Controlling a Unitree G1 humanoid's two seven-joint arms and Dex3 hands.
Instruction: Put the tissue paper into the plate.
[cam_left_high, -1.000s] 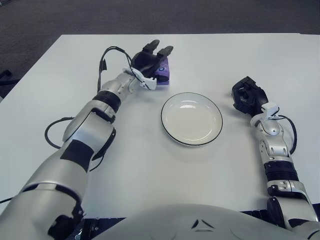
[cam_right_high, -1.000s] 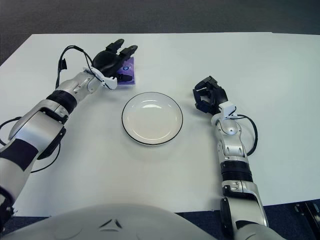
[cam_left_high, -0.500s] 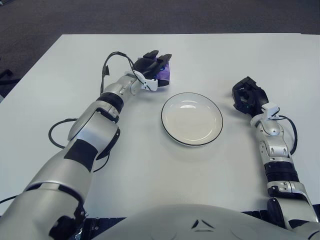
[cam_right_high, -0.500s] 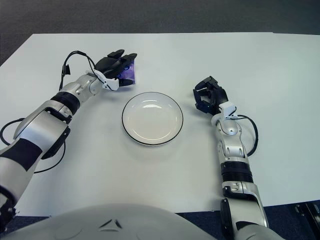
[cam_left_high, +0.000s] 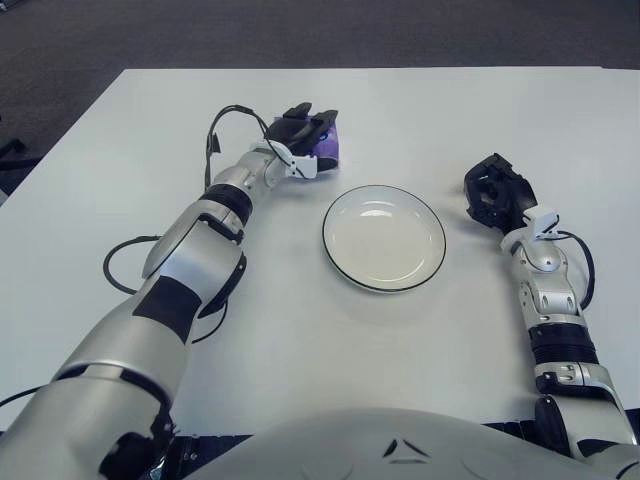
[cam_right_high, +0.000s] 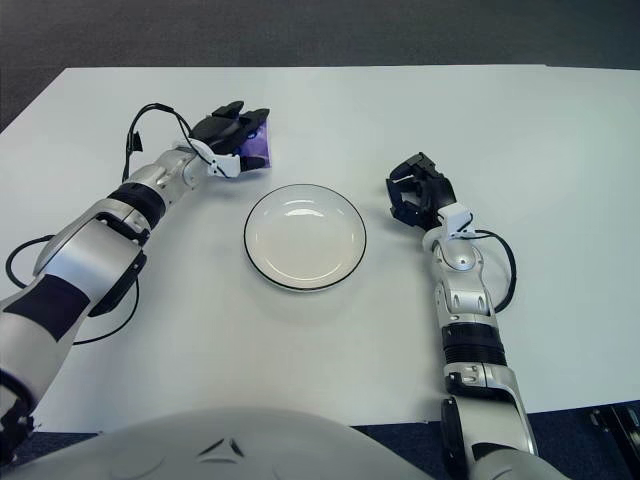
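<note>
Fingers of the left hand (cam_left_high: 302, 129) curl over the purple tissue pack (cam_left_high: 327, 146), its long axis hidden; right hand (cam_left_high: 493, 194) clenched.

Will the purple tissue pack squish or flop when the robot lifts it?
Probably squishes a little: the tissue pack looks like a small soft wrapped packet, and the left hand curls over it. It is likely light. Its shiny wrapper might slip.
</note>
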